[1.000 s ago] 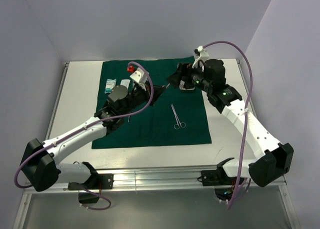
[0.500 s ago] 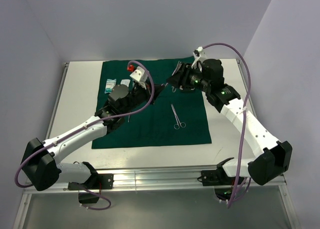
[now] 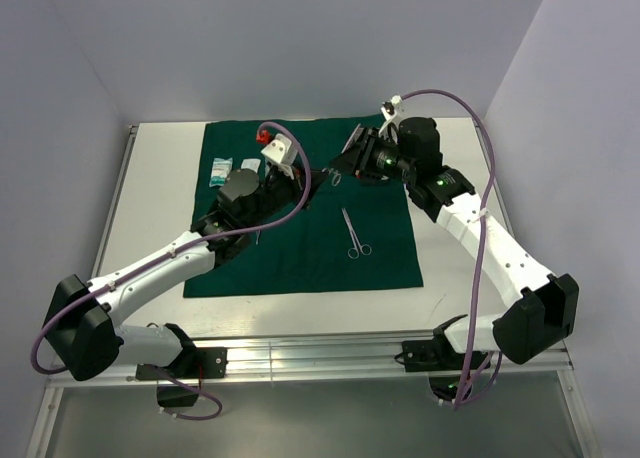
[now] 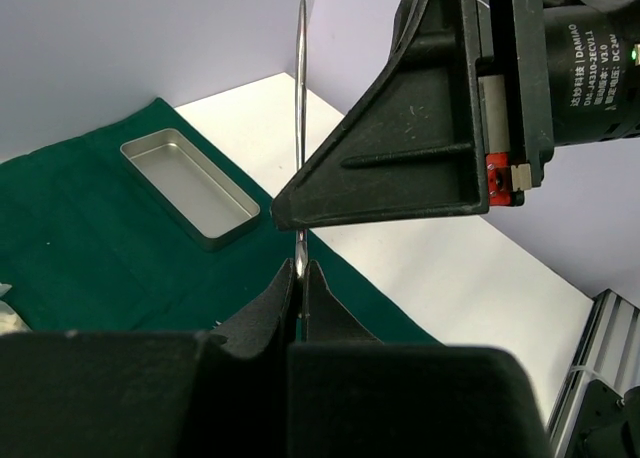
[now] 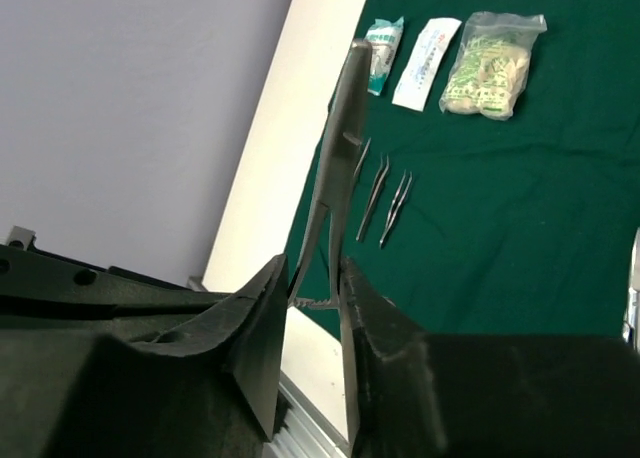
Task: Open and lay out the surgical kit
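Note:
The dark green cloth [image 3: 300, 258] lies spread flat on the table. Above it, my left gripper [image 4: 300, 268] is shut on one end of a slim steel clamp [image 4: 300, 98], which stands upright. My right gripper [image 5: 312, 268] meets it from the right, its fingers pressed against the two handle shanks of the clamp [image 5: 340, 128] on either side of the ratchet. The steel tray [image 4: 190, 188] sits empty on the cloth. Three pale packets [image 5: 427, 50] lie in a row at the cloth's far left. Scissors [image 3: 353, 233] and three tweezers [image 5: 385, 198] rest on the cloth.
White table [image 3: 160, 198] borders the cloth on both sides, with a metal rail [image 3: 300, 353] along the near edge. Purple cables loop over both arms. Walls close in at the back and sides.
My right gripper has moved slightly left, close to the left gripper. The left arm holds still.

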